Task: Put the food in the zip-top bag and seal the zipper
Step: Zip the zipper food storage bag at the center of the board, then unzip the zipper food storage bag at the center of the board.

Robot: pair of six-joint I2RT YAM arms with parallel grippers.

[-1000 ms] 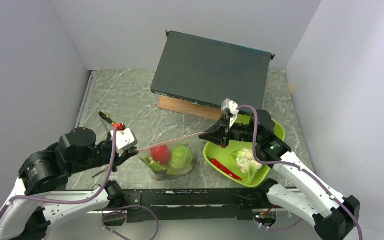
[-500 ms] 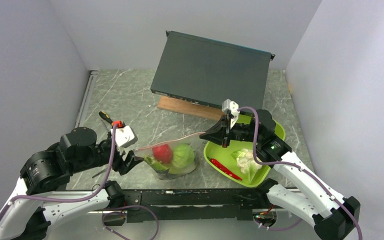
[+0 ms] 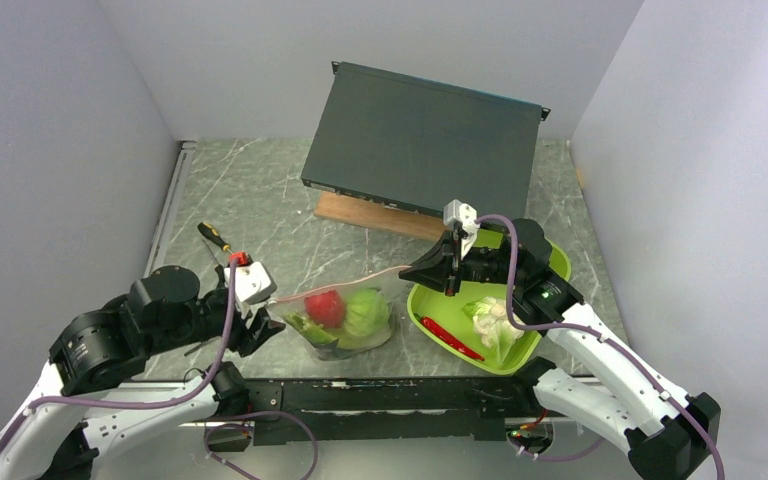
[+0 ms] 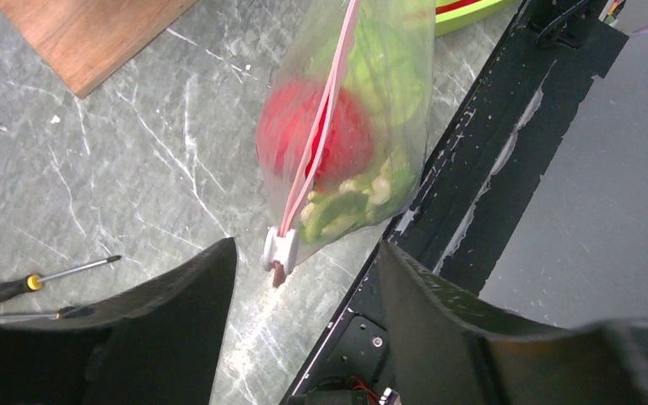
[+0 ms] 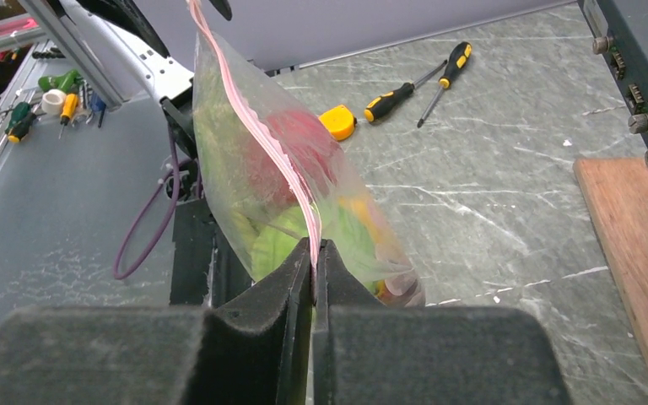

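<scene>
The zip-top bag (image 3: 345,318) hangs low over the table near its front edge, holding food: a red tomato (image 3: 323,306), a green cabbage (image 3: 365,312) and green stalks (image 4: 346,198). Its pink zipper (image 3: 340,284) runs up to the right. My right gripper (image 3: 415,272) is shut on the zipper's right end (image 5: 314,240). My left gripper (image 3: 263,326) is open, just short of the bag's left end. In the left wrist view the white slider (image 4: 280,250) hangs free between my spread fingers, touching neither. A cauliflower (image 3: 490,318) and a red chili (image 3: 452,340) lie in the tray.
The lime-green tray (image 3: 550,262) sits under my right arm. A dark metal case (image 3: 425,140) rests tilted on a wooden board (image 3: 360,214) behind. Screwdrivers (image 5: 405,84) and a yellow tape measure (image 5: 337,122) lie left of the bag. The black front rail (image 4: 472,169) runs along the table's near edge.
My left gripper has opened and let go of the zipper's left end. The right gripper keeps its hold in place.
</scene>
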